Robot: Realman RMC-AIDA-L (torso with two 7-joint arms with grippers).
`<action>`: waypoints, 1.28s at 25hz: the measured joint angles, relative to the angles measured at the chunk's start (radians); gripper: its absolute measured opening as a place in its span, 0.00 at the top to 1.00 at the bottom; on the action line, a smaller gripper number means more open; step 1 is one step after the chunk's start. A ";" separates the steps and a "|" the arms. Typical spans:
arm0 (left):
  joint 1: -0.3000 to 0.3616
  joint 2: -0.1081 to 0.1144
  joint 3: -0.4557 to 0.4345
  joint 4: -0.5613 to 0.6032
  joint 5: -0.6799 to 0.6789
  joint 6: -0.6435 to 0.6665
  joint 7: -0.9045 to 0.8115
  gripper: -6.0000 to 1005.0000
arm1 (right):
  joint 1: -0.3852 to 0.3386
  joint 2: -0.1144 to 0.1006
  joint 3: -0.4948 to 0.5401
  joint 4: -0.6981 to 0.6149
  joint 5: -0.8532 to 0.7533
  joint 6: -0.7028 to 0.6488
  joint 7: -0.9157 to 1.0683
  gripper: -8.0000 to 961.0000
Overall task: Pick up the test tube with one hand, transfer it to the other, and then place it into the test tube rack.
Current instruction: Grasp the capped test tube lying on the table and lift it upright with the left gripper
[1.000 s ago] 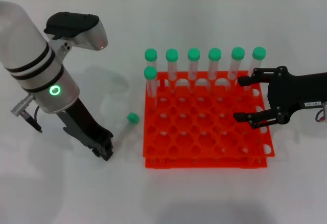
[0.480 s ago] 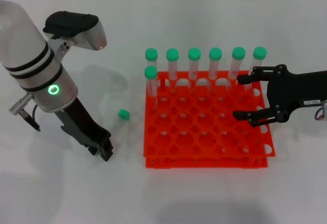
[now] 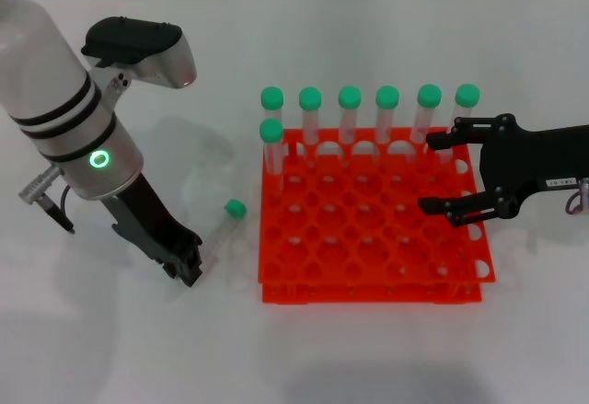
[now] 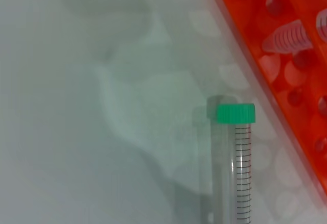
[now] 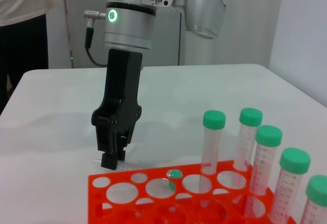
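Observation:
The test tube (image 3: 221, 229), clear with a green cap, lies low and slanted just left of the orange-red rack (image 3: 368, 292). Its cap points toward the rack. My left gripper (image 3: 188, 270), black and unlabelled, is closing on the tube's pointed end next to the table. The left wrist view shows the tube (image 4: 232, 168) beside the rack's edge (image 4: 286, 45). The right wrist view shows the left gripper (image 5: 111, 158) closing on the tube (image 5: 134, 164). My right gripper (image 3: 430, 174), with a white label, hangs open over the rack's right side.
Several identical green-capped tubes (image 3: 350, 114) stand upright in the rack's back row and one hole in front of the back left corner; they also show in the right wrist view (image 5: 255, 142). The white table (image 3: 110, 349) lies bare to the left and front.
The tube's cap swung left away from the rack, then back toward it, with the left gripper shifting slightly. The right gripper has hardly moved.

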 joint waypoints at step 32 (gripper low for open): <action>0.508 0.000 -0.109 0.491 -0.729 -0.401 0.727 0.80 | -0.040 0.001 0.035 0.010 0.050 -0.022 0.008 0.11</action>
